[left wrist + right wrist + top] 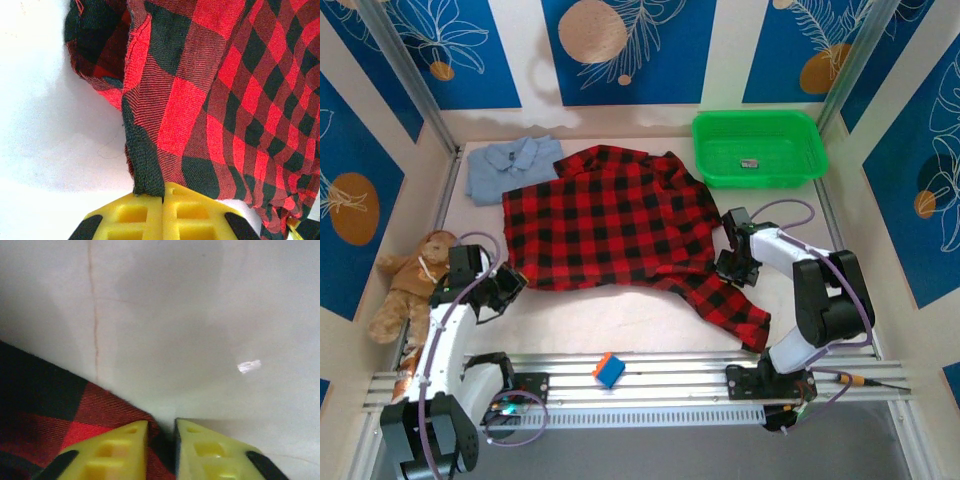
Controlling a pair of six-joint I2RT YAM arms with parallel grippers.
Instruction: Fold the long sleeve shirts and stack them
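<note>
The red-and-black checked flannel shirt (610, 215) lies spread across the middle of the table, one sleeve trailing toward the front right. My left gripper (510, 285) is at its left hem, shut on a dark fold of the cloth (145, 170); its yellow fingertips (163, 197) meet with fabric pinched between them. At the shirt's right edge above the sleeve, my right gripper (730, 268) has its jaws nearly together (161, 432) with the flannel edge (50, 410) caught in the narrow gap. The light blue collared shirt (510, 165) lies folded at the back left, partly under the flannel.
A green basket (705, 150) stands at the back right with a small dark object (749, 164) inside. A brown teddy bear (410, 285) lies at the left edge. A blue and orange cube (609, 369) rests on the front rail. Bare table (620, 315) shows in front of the flannel.
</note>
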